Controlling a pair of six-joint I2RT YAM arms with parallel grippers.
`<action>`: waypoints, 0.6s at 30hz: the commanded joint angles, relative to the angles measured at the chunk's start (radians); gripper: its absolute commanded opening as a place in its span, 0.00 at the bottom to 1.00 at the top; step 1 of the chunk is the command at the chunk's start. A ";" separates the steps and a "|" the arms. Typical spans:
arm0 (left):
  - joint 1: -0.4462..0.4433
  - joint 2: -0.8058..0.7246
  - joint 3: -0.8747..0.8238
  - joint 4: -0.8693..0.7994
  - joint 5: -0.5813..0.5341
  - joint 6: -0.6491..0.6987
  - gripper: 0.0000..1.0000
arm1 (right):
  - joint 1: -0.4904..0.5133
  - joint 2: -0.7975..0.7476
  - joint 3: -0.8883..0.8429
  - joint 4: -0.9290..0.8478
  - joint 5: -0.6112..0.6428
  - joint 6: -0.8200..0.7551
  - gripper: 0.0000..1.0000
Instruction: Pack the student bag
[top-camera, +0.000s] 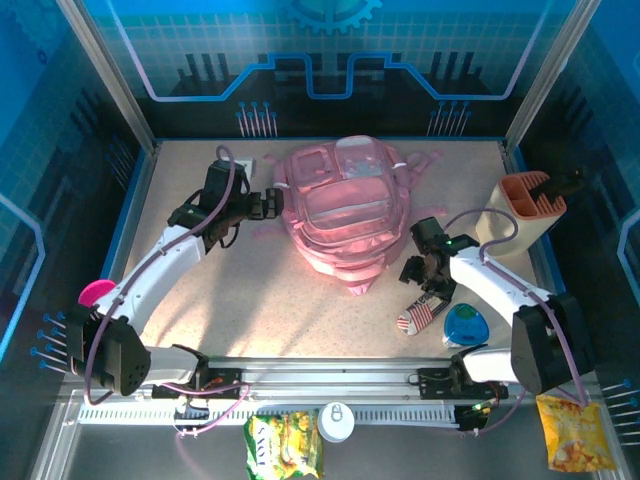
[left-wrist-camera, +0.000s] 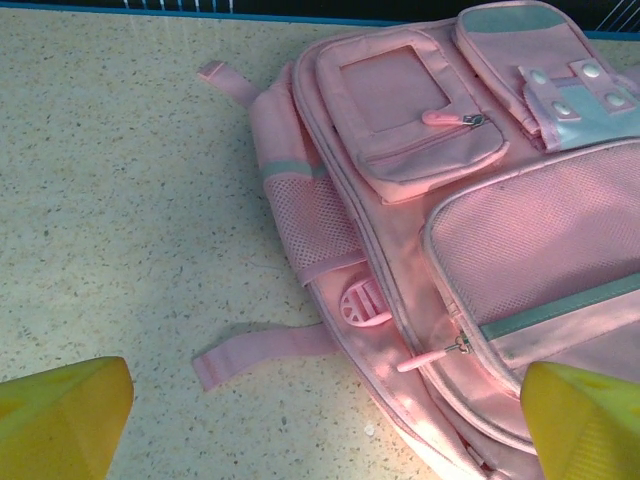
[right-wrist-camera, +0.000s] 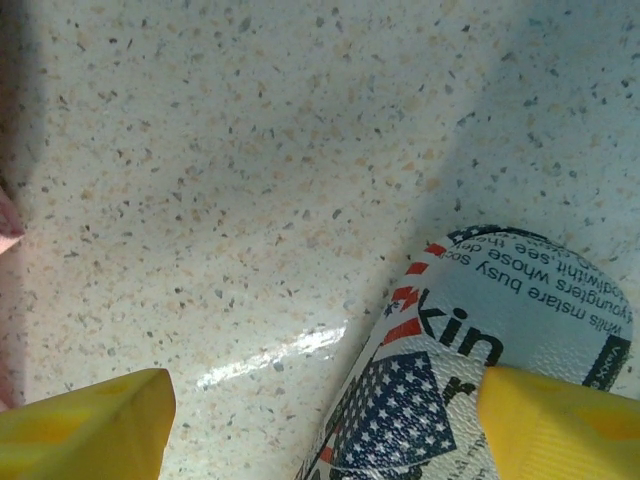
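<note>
Your soft pink fabric student bag (top-camera: 340, 205) lies flat on the speckled table (top-camera: 250, 300). Your left gripper (left-wrist-camera: 320, 430) gapes beside its zips, likely to open one. Your right gripper (right-wrist-camera: 320, 420), spread wide, hangs over the flag-printed roll (right-wrist-camera: 470, 350) to lift it.

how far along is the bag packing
Nothing looks packed: the bag lies with its front pocket zips shut. In hand: the right gripper is open over the flag-print pouch, not gripping it; the left gripper is open beside the bag. Left: opening the bag and loading the pouch.
</note>
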 joint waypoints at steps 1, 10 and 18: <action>0.009 0.012 0.003 0.030 0.033 0.006 0.99 | 0.014 0.040 -0.022 0.011 -0.020 0.047 0.81; 0.009 0.026 0.025 0.026 0.060 -0.012 0.99 | 0.011 0.102 0.038 0.131 -0.020 -0.064 0.79; 0.009 0.036 0.029 0.024 0.069 -0.021 0.99 | 0.011 0.077 0.090 0.058 0.004 -0.082 0.79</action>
